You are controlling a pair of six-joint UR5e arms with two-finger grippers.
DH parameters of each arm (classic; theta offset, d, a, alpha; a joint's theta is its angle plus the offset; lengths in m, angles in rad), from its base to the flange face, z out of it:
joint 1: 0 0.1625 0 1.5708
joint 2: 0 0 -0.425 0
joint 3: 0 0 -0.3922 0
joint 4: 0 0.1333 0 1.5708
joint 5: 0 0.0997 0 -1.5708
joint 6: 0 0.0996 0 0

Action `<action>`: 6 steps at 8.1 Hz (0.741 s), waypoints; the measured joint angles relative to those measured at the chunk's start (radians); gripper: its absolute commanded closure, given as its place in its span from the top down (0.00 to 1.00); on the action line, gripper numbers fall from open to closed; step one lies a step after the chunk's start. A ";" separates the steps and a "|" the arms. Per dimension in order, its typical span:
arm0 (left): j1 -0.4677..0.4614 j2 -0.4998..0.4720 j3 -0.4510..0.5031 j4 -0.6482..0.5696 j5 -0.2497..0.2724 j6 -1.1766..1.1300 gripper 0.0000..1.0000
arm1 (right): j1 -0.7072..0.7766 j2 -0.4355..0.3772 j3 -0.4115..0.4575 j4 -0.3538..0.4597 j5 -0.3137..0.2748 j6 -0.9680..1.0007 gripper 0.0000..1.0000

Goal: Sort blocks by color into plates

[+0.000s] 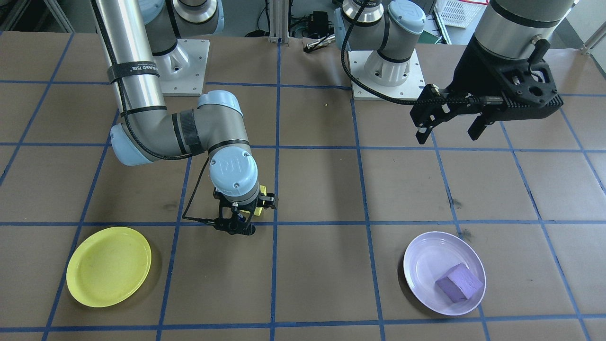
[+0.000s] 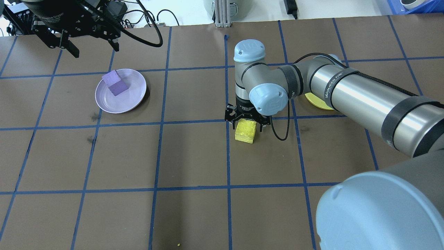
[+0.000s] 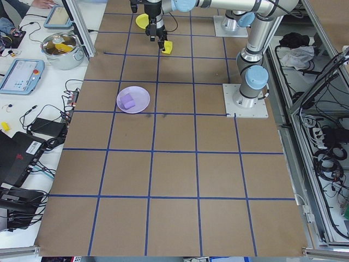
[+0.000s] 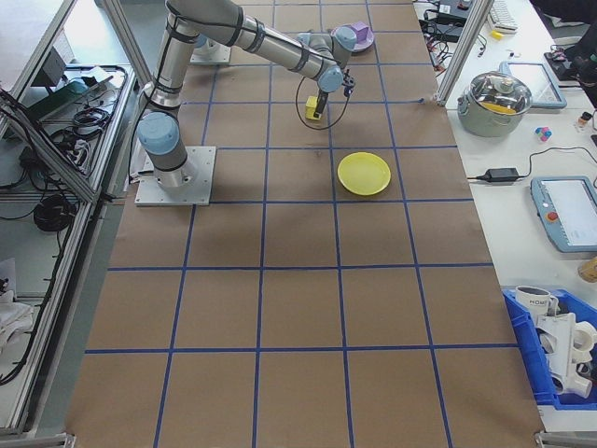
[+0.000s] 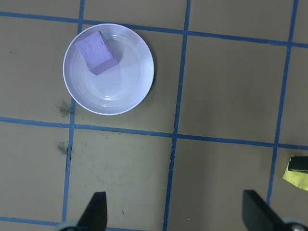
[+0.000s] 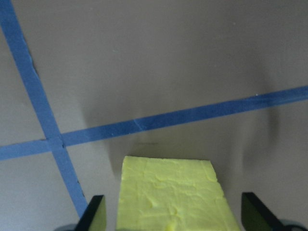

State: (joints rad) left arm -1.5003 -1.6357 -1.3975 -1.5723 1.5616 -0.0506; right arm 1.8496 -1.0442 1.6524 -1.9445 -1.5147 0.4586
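Right pincer point(image 2: 247, 122): you can see it pointing straight down over the yellow block point(image 2: 246, 131), fingers spread wide with the block between them; in the right wrist view there is a gap on each side of the block, so it is not gripped.
Yellow block: it sits on the bench point(image 2: 194, 156) just beside a crossing of blue tape lines, well apart from both plates; it rests on the paper and is not lifted.
Left pincer point(image 1: 450, 130): it hangs high above the bench, spread wide and holding nothing; its wrist view looks down on the lavender plate from above.
Purple block point(image 1: 458, 282): it lies inside the lavender plate point(image 1: 421, 265), near the rim, tilted against it.
Yellow plate point(image 1: 109, 266): it stands on the bench on the right arm's side; in the overhead view the right arm hides most of it.
Bench: brown paper marked with a grid of blue tape.
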 measured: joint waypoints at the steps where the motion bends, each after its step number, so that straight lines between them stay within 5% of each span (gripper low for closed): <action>1: -0.001 0.001 -0.001 0.000 0.000 0.000 1.00 | 0.000 -0.002 0.011 -0.002 0.000 0.000 0.00; 6: -0.001 0.004 -0.002 -0.001 0.003 0.000 1.00 | -0.009 -0.010 -0.002 -0.107 0.018 -0.019 0.00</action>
State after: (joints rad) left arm -1.5018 -1.6312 -1.3996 -1.5738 1.5645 -0.0506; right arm 1.8409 -1.0538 1.6508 -2.0511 -1.4969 0.4394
